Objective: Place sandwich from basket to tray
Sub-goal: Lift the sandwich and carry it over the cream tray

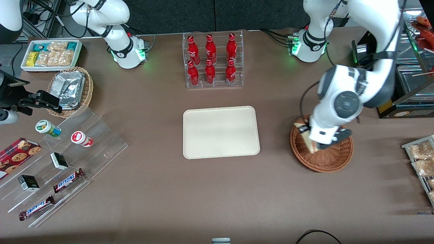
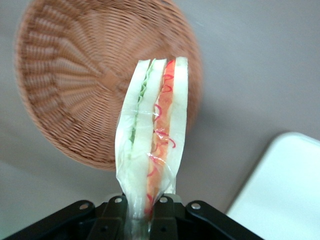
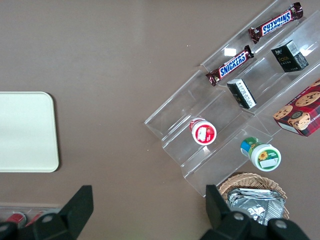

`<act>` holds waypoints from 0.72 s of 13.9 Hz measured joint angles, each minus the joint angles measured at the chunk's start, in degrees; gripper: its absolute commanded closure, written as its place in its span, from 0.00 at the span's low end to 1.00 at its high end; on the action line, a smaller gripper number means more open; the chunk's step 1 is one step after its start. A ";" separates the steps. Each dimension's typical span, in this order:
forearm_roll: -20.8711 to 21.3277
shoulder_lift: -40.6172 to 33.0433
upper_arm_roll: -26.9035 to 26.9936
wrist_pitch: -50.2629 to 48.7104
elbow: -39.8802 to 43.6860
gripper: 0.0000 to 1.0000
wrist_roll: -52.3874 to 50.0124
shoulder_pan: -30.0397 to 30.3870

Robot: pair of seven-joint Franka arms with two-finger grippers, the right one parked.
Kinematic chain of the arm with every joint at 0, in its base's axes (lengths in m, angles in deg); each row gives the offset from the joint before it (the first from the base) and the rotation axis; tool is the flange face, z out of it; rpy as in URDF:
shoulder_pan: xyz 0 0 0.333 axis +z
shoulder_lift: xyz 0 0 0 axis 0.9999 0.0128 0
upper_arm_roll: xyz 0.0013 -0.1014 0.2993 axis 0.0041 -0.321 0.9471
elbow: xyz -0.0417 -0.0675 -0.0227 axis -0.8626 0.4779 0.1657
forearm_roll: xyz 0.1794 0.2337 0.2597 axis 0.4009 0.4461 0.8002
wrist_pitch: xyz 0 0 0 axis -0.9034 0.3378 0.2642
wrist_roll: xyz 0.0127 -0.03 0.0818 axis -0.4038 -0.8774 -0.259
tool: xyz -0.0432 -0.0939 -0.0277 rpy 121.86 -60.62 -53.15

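While above woven wicker basket [image 2: 75, 85] | gripper [image 2: 142, 212] clamps film-wrapped wedge sandwich [image 2: 152, 135]

Two candy bars [image 1: 68, 180] [image 1: 36, 208] lying on the clear acrylic step display [image 1: 64, 162] at the parked arm's end of the bench carry the brand "SNICKERS" in blue letters on white; the right wrist view shows the same word on both wrappers. The red bottles [image 1: 210, 59] in the clear rack bear white script too small to read. Print on the small dark boxes [image 1: 59, 160] and the round lidded cups [image 1: 48, 128] cannot be made out.
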 measured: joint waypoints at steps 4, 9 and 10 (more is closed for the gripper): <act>-1.17 1.39 -3.02 0.07 2.16 1.00 -0.24 -6.45; -1.53 10.44 -3.86 0.50 10.76 1.00 -0.76 -15.94; -1.53 12.67 -3.87 0.53 13.01 1.00 -0.76 -17.78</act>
